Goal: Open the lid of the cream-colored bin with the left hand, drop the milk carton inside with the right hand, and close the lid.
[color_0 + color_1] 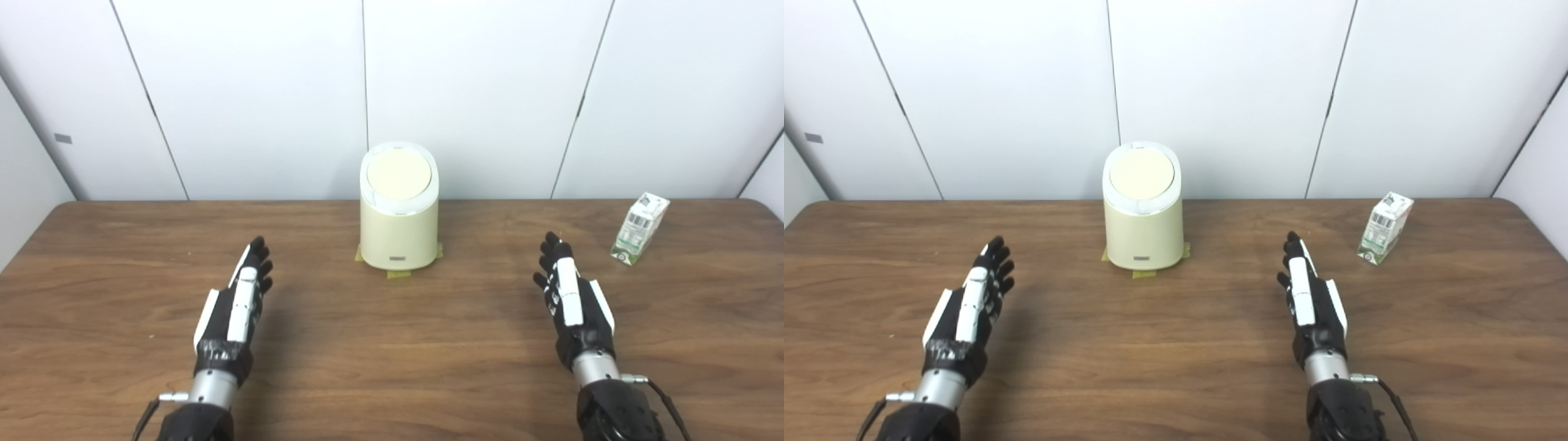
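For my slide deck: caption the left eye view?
Open hands flank closed cream bin; milk carton stands right.

Carton (640, 228) right of bin (399, 226)

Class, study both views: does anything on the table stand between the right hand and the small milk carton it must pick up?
Nothing visible does. The right hand is open over bare wooden table, and the small green-and-white milk carton stands tilted beyond it, further right. The cream-colored bin sits off to the left, its round lid closed.
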